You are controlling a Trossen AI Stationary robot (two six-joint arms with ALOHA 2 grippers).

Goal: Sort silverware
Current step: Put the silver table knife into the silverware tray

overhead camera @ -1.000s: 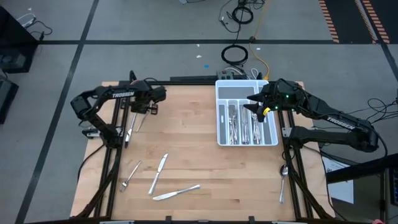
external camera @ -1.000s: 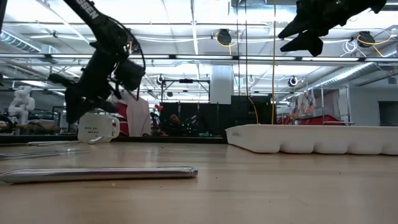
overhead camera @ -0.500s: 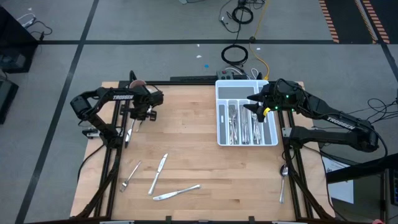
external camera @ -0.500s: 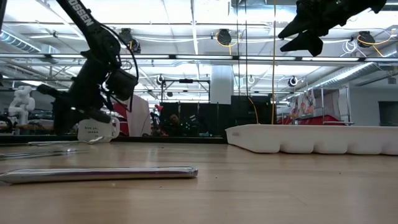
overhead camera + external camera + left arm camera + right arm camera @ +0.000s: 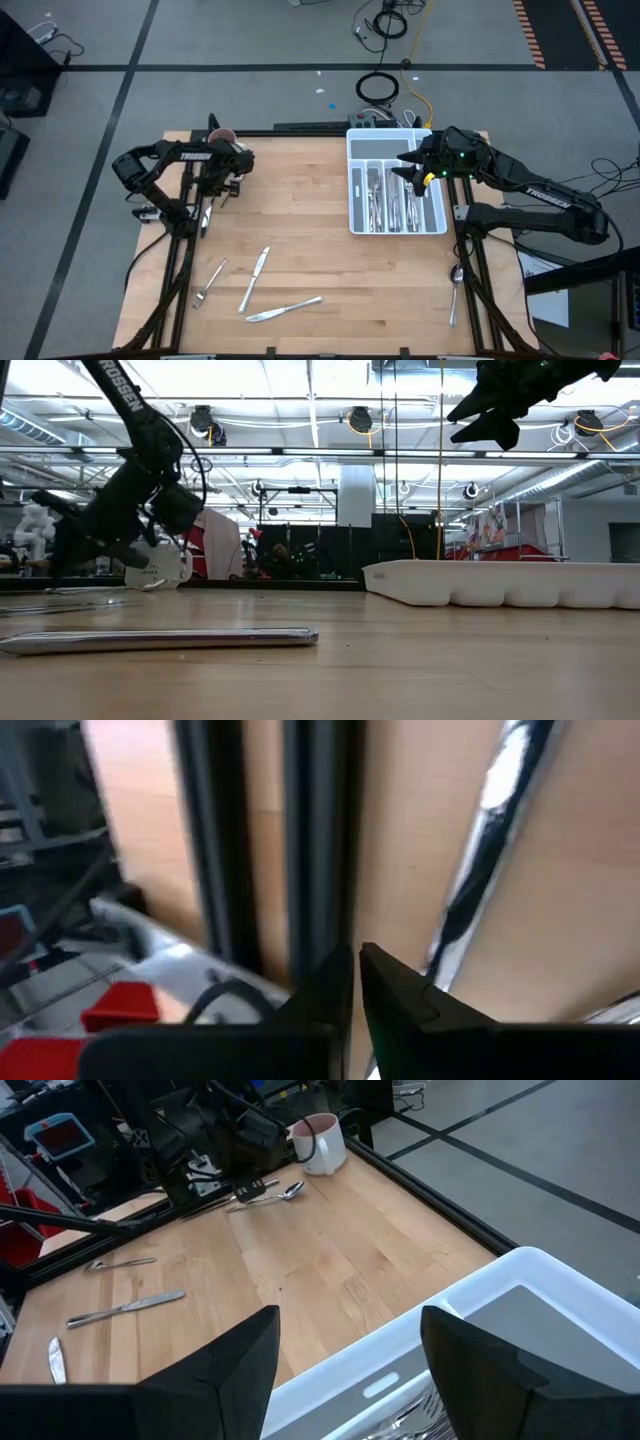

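My left gripper (image 5: 217, 190) (image 5: 355, 965) is shut and holds nothing, low over the table's far left, beside the dark frame rail. A knife (image 5: 207, 213) (image 5: 487, 850) lies on the wood just beside its fingertips. More silverware lies flat at the near left: a fork (image 5: 208, 283) and two knives (image 5: 255, 278) (image 5: 284, 310). Sorted silverware (image 5: 392, 200) fills the white tray (image 5: 352, 150). My right gripper (image 5: 412, 172) (image 5: 350, 1350) hangs open above that tray, with nothing between its fingers.
A pink-and-white mug (image 5: 221, 134) (image 5: 318, 1142) stands at the far left corner. A spoon (image 5: 455, 285) lies on the wood near the table's right edge. One knife (image 5: 160, 640) lies close to the low camera. Bare wood spans the table's middle.
My left gripper has moved toward the table's left edge and sunk closer to the wood, tipping further from straight down near the knife there. The silverware has stayed in place.
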